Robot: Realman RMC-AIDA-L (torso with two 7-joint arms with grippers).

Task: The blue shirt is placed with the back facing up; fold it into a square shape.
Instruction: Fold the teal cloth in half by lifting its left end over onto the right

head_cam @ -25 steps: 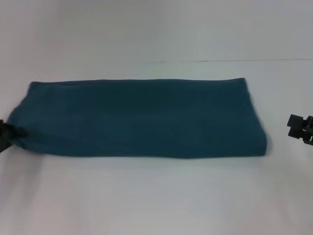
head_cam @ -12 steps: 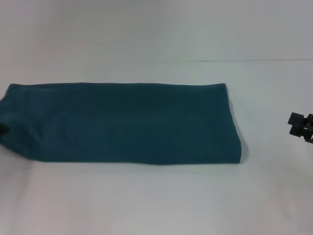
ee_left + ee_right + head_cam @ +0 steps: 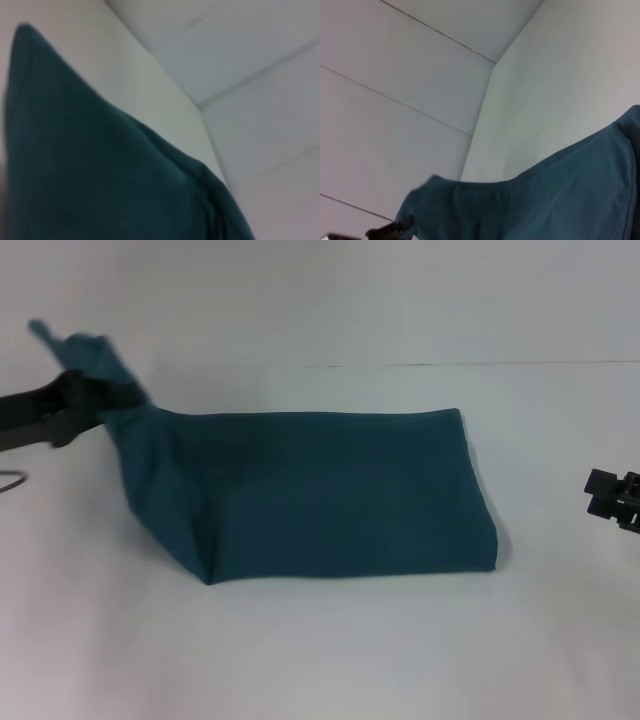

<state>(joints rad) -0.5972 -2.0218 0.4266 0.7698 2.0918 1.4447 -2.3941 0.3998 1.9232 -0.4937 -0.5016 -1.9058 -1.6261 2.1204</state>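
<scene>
**Teal shirt lifted at one end by the left pincer**

Teal-blue cotton, plain and free of any lettering on the side that shows, makes up the large blue shirt (image 3: 330,490), which lies folded into a long band across the middle of the white table (image 3: 320,650). Most of the band rests flat, with its right end squared off and its near edge running straight along the table. At its left end the cloth rises off the surface in a slanted, tent-like fold that narrows upward to a bunched tip at the far left of the head view.

That tip is caught in the black left pincer (image 3: 100,395), whose jaws are closed tight on the gathered fabric, with a small tuft of cloth sticking out above them. The dark left arm reaches in from the left edge, held above the table. From the left wrist camera the shirt (image 3: 100,175) fills the near field as a broad dark slope, with the pale wall seams behind it.

Well apart from the shirt, the black right pincer (image 3: 612,497) sits at the right edge of the head view, clear of the cloth; whether its jaws are apart or together I cannot tell. Its wrist camera looks across the shirt (image 3: 560,195) toward the left pincer (image 3: 400,227) gripping the raised end.
</scene>
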